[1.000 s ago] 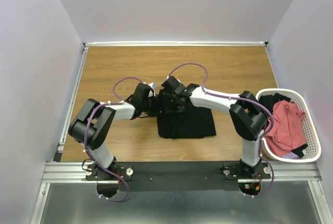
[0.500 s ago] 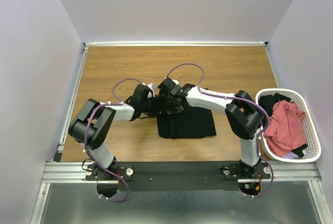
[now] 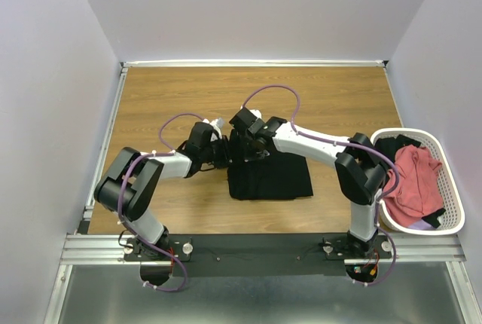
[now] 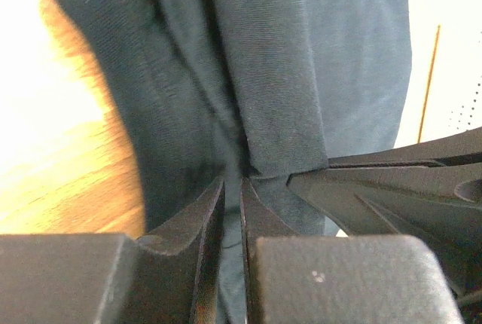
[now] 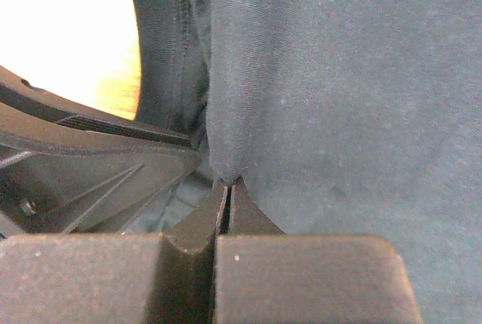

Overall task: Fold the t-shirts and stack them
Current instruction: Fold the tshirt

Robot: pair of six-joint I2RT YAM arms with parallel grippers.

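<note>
2 grippers meet partway along the left edge of the black t-shirt (image 3: 269, 177), which lies folded into a rough rectangle on the table (image 3: 166, 98), about centre and nearer the arm bases than the back wall. Left gripper (image 4: 233, 184): jaws drawn to a narrow slit with a ridge of black cloth running down into it, so it is clamped on the shirt. Right gripper (image 5: 227, 183): jaws pressed together, pinching a small peak of the same cloth at the tips. The 2 claws sit just beside each other on the shirt's left edge. The near and right edges of the shirt lie flat, with neither arm on them. Wood shows all round the shirt, widest toward the back and the left. Salmon-red t-shirt (image 3: 413, 181) is heaped in the white basket (image 3: 452, 211) at the table's right edge, dark cloth under it, well apart from the black one.
</note>
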